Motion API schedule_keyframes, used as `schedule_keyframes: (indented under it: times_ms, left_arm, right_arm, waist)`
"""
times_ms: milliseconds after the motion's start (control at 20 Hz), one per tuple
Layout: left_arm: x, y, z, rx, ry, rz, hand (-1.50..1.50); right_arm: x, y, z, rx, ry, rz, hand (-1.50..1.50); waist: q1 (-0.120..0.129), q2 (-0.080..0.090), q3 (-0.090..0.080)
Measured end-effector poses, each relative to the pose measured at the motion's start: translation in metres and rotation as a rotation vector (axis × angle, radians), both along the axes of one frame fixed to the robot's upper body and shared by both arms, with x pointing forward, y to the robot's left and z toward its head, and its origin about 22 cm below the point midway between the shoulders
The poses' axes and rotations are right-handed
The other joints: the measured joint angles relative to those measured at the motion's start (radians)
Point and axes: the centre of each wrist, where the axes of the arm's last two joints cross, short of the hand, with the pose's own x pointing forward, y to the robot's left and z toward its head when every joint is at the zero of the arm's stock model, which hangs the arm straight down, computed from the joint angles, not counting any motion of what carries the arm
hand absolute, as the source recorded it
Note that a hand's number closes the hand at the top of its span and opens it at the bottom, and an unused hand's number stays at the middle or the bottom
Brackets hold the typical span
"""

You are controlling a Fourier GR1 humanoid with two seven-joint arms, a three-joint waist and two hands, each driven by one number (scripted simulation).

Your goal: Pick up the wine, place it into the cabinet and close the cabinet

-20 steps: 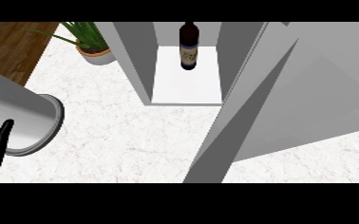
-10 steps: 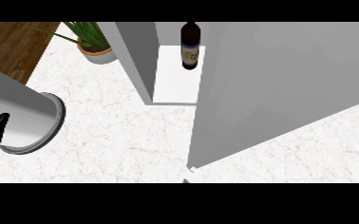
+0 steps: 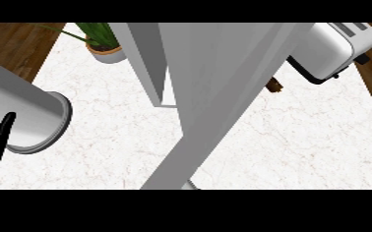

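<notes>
At far left a grey metal container (image 3: pixel 33 115) shows, the black left hand (image 3: pixel 6 132) barely visible, so I cannot tell its state. The white cabinet door (image 3: pixel 218 103) hides the wine; closing looks underway, needing a final push. The right hand is unseen.

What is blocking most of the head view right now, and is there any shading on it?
Head view: the grey cabinet door crosses the middle, shaded darker toward its lower end; it hides the wine. The white marble counter is evenly lit, and only a black sliver of the left hand shows.
</notes>
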Motion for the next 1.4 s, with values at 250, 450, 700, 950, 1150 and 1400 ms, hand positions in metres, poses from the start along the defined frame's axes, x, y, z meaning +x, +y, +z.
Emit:
schedule_keyframes:
  times_ms: [250, 450, 700, 950, 1150, 1400]
  left_arm:
    - [0.003, -0.004, 0.0, -0.008, 0.003, 0.004, -1.5]
    - [0.004, -0.006, -0.001, -0.008, 0.006, 0.013, -1.5]
    - [0.008, -0.006, 0.0, -0.015, 0.005, 0.025, -1.5]
    - [0.01, -0.007, 0.004, -0.008, -0.003, 0.035, -1.5]
    - [0.011, -0.003, 0.002, -0.001, -0.003, 0.049, -1.5]
    - [0.015, -0.004, 0.0, 0.001, -0.004, 0.047, -1.5]
  right_arm:
    - [0.038, 0.048, 0.02, 0.036, -0.019, -0.004, 1.5]
    - [0.07, 0.077, 0.04, 0.033, -0.037, -0.028, 1.5]
    - [0.108, 0.1, 0.057, -0.014, -0.127, -0.095, 1.5]
    - [0.154, 0.106, 0.067, -0.051, -0.151, -0.172, 1.5]
    - [0.184, 0.101, 0.066, -0.059, -0.132, -0.184, 1.5]
    - [0.203, 0.097, 0.056, -0.068, -0.167, -0.157, 1.5]
  waist:
    - [0.008, 0.002, 0.001]
    - [0.005, 0.002, 0.002]
    - [-0.007, 0.001, 0.002]
    - [-0.012, 0.001, 0.002]
    - [-0.017, 0.0, 0.002]
    - [-0.018, -0.019, 0.001]
